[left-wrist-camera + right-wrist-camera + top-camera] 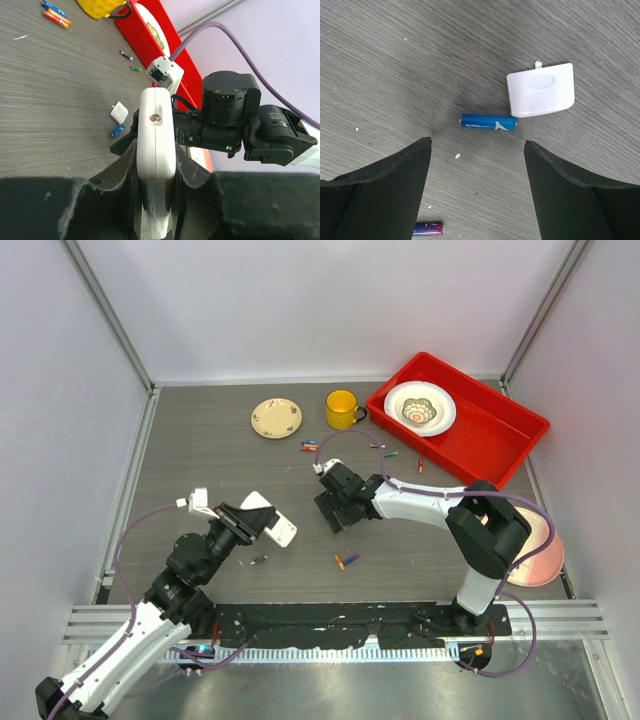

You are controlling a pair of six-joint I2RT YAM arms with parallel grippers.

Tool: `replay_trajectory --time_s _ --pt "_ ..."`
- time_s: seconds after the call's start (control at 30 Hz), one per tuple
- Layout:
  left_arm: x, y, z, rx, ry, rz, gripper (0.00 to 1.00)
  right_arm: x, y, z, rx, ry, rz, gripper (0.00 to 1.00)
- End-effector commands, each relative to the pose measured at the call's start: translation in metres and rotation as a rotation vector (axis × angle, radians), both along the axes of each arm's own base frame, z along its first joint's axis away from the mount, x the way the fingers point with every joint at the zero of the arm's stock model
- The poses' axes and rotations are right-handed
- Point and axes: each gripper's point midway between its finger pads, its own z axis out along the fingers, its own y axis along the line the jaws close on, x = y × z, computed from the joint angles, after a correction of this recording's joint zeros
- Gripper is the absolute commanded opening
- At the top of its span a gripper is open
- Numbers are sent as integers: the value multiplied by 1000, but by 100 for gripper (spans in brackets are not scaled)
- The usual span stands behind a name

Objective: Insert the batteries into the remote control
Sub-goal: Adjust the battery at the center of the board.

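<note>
Right wrist view: the right jaws stand apart above the counter (395, 60), straddling a blue battery (488, 122) that lies along the line on which they close. Its end at 3 o'clock meets, or all but meets, a corner of the loose white cover (540, 95), and a purple battery (427, 229) lies at 7 o'clock. Left wrist view: the left jaws are clamped on the broad faces of the remote (156, 150), held off the counter at 9 o'clock from the right jaws in the top view. Further batteries (310, 447) lie near the mug (341, 408) at 12 o'clock. Likely hazards: an end-to-end pinch may let the round cell roll or spring free; a descending finger may catch the cover; the remote may twist in its grip when a cell is pressed in.
</note>
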Motion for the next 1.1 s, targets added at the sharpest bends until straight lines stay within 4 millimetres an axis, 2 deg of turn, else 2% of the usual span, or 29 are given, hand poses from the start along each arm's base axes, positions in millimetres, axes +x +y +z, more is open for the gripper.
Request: replay_trajectory --time_s 0.0,0.27,0.77,0.93,1.03,1.07 --pt "2 2 4 2 -22 12 0 7 3 -4 44 -1 -30 80" --pt "5 0 1 -1 -13 14 0 12 4 -12 83 25 -28 79" --pt "7 -2 -4 -5 2 13 0 9 -4 -29 83 70 -31 66" --pt "7 0 -4 -4 1 19 0 4 -9 -35 93 87 -40 57" --pt "7 -1 -4 -5 0 17 0 0 -10 -36 117 91 -61 50" --pt "7 -1 -4 -6 0 17 0 1 -8 -30 136 79 -66 47"
